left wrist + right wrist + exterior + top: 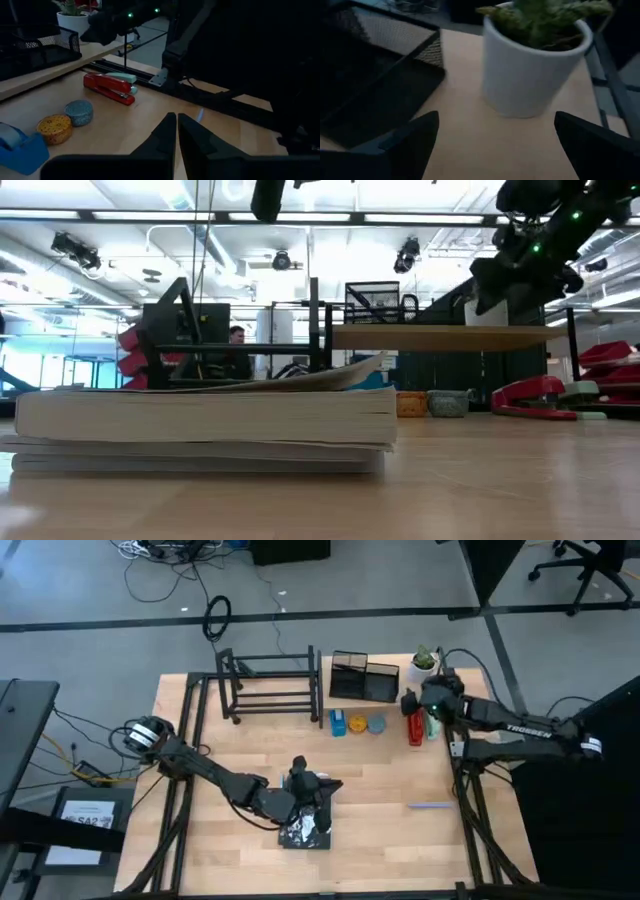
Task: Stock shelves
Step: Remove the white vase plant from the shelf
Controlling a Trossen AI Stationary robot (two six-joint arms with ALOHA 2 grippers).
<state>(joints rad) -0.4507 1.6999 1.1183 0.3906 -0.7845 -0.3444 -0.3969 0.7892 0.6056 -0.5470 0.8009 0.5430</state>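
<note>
1. While the left arm reaches across the near half of the worktop, seen from above, its left gripper sits over a stack of books close to the near edge. The black rack stands at the far edge, left of centre; the wooden plank shelf runs along the far edge to its right, carrying a black mesh organizer and a potted plant. The right gripper hovers by the plant. A blue tape dispenser, two small tins and a red stapler line up just in front of the plank.

2. At table height, the books fill the foreground, the plank stands on thin legs behind them, and the right gripper hangs above its end. A person sits far off.

3. From the left wrist, the gripper fingers are pressed together, holding nothing.

4. From the right wrist, the fingers are spread wide, and the white pot stands ahead between them, on the plank beside the organizer.
</note>
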